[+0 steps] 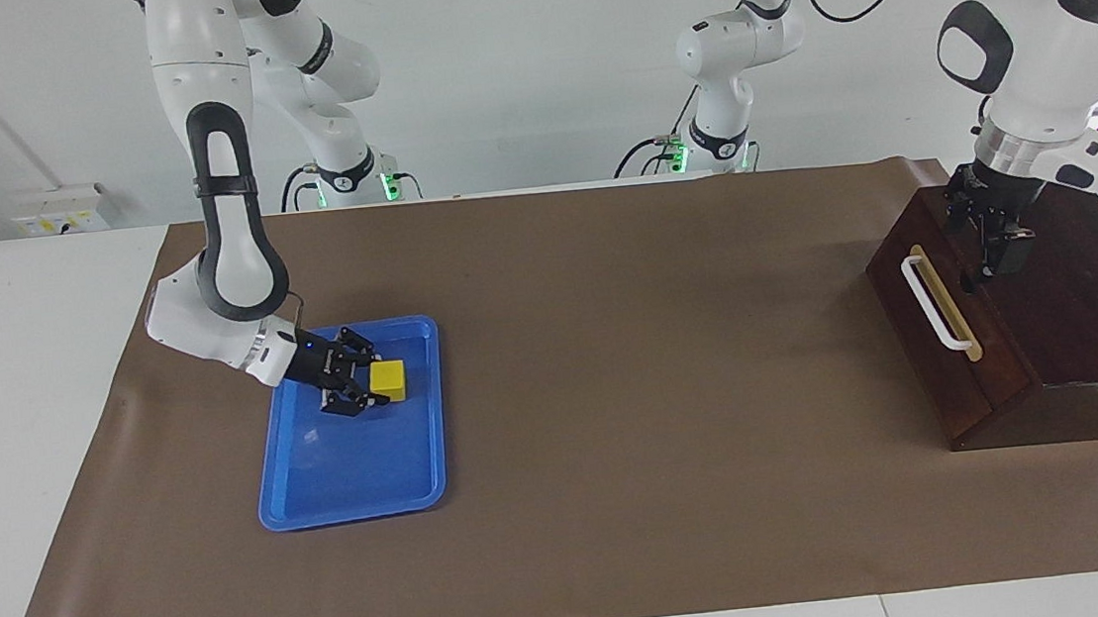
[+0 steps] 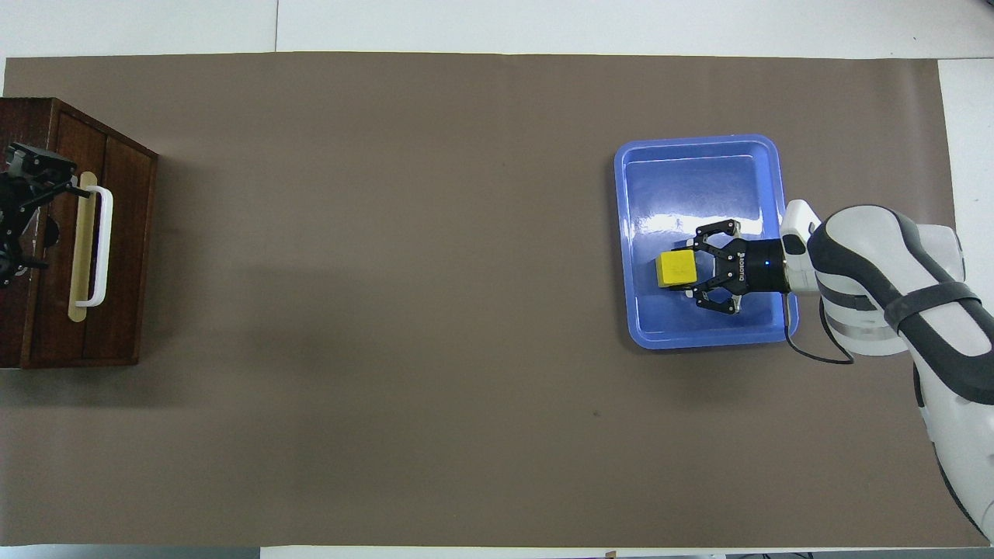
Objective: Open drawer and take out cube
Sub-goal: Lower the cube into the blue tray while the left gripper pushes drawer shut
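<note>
The yellow cube [image 1: 389, 380] rests in the blue tray [image 1: 356, 484] toward the right arm's end of the table; it also shows in the overhead view [image 2: 675, 269]. My right gripper [image 1: 373, 376] is low in the tray, closed on the cube, with a finger on either side of the cube's end [image 2: 689, 270]. The dark wood drawer [image 1: 946, 353] with its white bar handle [image 1: 936, 302] looks pushed in, at the left arm's end. My left gripper [image 1: 981, 273] hangs over the top of the box just beside the handle [image 2: 35, 203].
A brown mat [image 1: 651, 339] covers the table. The dark wood box [image 1: 1095, 300] stands at the mat's edge. The tray [image 2: 699, 167] holds nothing but the cube. White table edge runs around the mat.
</note>
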Robot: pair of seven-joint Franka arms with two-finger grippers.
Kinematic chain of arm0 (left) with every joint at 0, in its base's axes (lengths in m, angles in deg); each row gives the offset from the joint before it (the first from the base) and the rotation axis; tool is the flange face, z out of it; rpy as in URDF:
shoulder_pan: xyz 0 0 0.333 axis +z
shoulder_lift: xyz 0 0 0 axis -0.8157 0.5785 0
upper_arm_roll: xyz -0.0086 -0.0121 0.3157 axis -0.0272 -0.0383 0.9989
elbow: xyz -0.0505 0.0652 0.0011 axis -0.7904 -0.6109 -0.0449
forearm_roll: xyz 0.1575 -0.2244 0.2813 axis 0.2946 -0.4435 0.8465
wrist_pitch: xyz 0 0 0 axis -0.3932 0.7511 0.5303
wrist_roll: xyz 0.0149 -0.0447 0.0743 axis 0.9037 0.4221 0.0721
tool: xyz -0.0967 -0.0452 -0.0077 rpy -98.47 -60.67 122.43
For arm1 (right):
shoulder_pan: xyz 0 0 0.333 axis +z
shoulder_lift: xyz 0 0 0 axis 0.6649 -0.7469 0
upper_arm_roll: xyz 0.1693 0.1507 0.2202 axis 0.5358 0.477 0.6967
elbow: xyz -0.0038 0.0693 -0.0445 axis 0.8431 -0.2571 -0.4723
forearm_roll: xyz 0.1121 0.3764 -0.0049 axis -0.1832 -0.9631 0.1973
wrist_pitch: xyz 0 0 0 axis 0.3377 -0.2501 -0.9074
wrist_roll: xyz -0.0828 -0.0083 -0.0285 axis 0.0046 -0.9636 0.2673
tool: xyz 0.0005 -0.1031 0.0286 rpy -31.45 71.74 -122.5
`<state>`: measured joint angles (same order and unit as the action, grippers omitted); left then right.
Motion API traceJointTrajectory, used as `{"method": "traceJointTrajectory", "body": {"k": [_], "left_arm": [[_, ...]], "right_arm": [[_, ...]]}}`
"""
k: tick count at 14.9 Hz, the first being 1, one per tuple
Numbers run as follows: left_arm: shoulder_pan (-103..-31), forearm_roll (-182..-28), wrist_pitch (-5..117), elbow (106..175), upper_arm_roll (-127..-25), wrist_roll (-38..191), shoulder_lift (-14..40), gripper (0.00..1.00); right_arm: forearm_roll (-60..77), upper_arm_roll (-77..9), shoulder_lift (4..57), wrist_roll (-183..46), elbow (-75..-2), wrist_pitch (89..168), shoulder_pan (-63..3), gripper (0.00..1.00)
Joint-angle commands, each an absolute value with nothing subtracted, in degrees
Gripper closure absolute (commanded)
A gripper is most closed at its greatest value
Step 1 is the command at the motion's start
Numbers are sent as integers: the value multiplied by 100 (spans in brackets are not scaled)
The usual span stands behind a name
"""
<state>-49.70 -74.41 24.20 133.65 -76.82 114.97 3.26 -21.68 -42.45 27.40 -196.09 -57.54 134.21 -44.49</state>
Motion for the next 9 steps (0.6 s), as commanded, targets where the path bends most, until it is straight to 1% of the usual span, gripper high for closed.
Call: {"method": "traceJointTrajectory", "body": {"k": [1, 3, 6, 7, 9], "left_arm": [[-5131, -7456, 1651, 12956, -7640, 9981, 375, 0], [-5193, -7526, 1177, 12780, -7640, 9346, 366, 0], [-5210, -7921, 877, 12683, -7693, 8878, 357, 0], [-5341, -7896, 676, 12631, -7684, 8791, 357, 0], [-5456, -8009, 306, 12272, -7667, 8021, 453, 0]], "right_arm": [[-2160, -4223, 2808, -19724, -5868, 13438, -4458, 0], [-2160, -4223, 2808, -19715, -5850, 13420, -4467, 0], [-2160, -4223, 2808, -19706, -5833, 13385, -4467, 0], [-2160, -4223, 2808, -19706, -5824, 13376, -4475, 0], [-2160, -4223, 2808, -19636, -5798, 13298, -4475, 0]]}}
